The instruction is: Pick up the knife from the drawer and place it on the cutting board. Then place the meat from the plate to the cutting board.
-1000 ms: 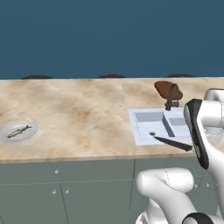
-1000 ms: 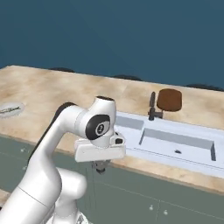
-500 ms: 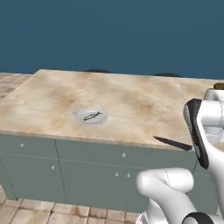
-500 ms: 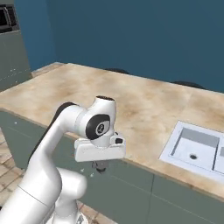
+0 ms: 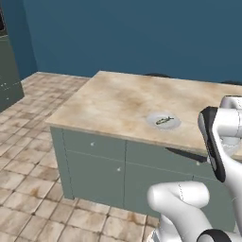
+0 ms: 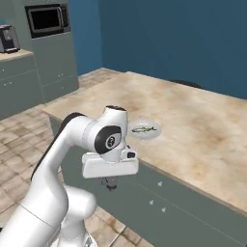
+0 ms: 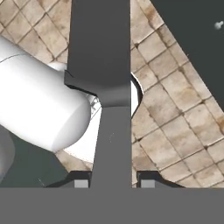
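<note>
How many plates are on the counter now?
1. The plate lies on the counter near its front edge, with the meat on it. No others are visible.

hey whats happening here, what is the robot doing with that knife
The arm's gripper is shut on the knife, holding it low in front of the grey-green cabinets, below the edge of the counter. In the left base view the dark blade pokes out beside the arm. The meat lies on the plate on the counter, untouched. The knife has not yet been set down.
</note>
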